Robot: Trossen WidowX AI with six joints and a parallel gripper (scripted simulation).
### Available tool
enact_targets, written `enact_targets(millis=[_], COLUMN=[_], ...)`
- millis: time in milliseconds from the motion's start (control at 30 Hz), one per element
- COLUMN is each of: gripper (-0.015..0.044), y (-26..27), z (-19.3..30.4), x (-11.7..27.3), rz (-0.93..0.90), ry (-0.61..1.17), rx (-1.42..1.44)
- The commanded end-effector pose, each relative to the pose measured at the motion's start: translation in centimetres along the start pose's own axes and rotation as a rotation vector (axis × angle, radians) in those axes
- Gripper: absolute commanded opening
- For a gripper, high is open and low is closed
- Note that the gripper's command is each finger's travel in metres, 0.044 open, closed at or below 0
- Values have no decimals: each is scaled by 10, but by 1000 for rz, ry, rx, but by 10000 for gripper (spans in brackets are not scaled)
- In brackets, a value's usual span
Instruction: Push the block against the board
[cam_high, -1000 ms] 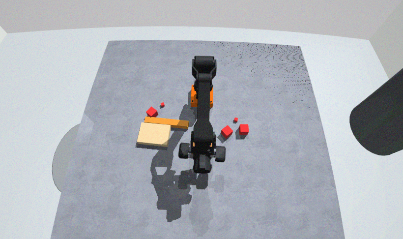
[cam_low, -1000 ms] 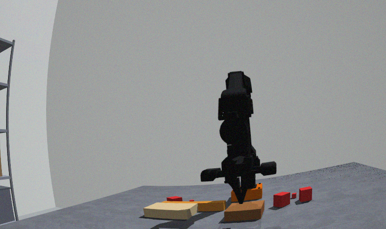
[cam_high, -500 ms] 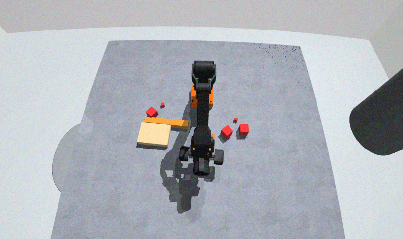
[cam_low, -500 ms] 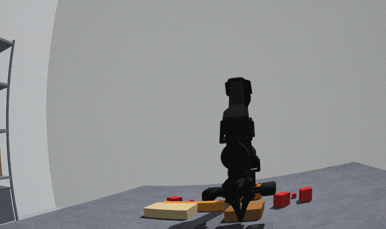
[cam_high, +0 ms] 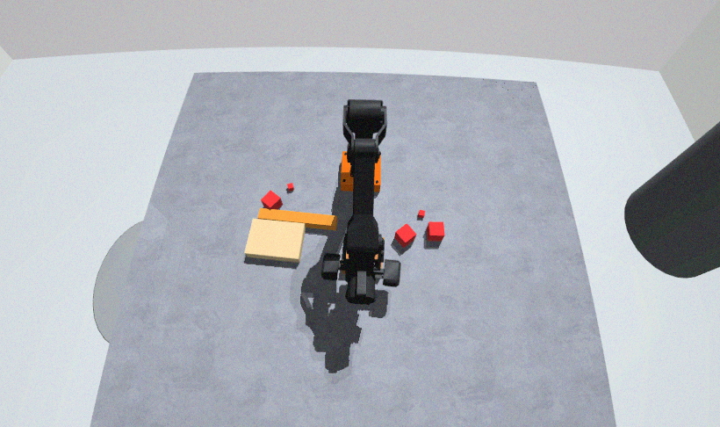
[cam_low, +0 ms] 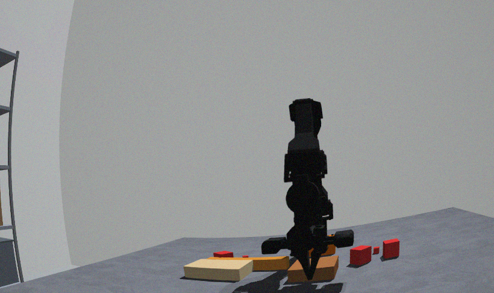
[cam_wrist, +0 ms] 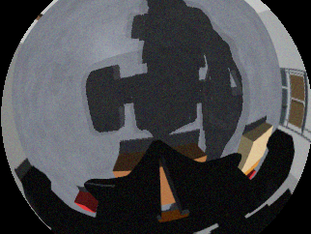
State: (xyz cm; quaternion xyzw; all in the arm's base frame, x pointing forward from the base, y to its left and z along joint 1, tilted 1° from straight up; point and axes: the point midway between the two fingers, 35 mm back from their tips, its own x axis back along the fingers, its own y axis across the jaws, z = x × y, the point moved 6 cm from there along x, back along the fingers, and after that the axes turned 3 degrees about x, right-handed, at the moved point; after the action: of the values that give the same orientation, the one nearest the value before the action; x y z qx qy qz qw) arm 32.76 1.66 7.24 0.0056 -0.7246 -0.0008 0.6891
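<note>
The pale square block (cam_high: 275, 239) (cam_low: 217, 271) (cam_wrist: 258, 147) lies flat, its far side along the near long side of the orange board (cam_high: 320, 220) (cam_low: 270, 264). No gap shows between them in the top view. Their left ends nearly line up; the block seems to stick out slightly. The board extends farther right. My gripper (cam_low: 309, 278) (cam_wrist: 155, 143) is shut and empty, pointing down well to the right of both. Its tips are hidden under the arm in the top view. In the exterior view they overlap the near face of a brown block; contact cannot be told.
The brown block (cam_low: 326, 269) (cam_wrist: 127, 163) lies under my hand. Red cubes (cam_high: 405, 235) (cam_high: 435, 231) and a tiny one (cam_high: 421, 213) lie right of the arm. Another red cube (cam_high: 270, 199) and a tiny one (cam_high: 290, 186) lie behind the board. The orange arm base (cam_high: 346, 177) is farther back.
</note>
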Motion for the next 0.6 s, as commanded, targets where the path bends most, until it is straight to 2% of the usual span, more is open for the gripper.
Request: enact_targets(millis=[0, 567], gripper=[0, 0], y=[0, 1], z=[9, 26], x=[-2, -2], rz=[1, 1], ry=[14, 16], rx=[-5, -5])
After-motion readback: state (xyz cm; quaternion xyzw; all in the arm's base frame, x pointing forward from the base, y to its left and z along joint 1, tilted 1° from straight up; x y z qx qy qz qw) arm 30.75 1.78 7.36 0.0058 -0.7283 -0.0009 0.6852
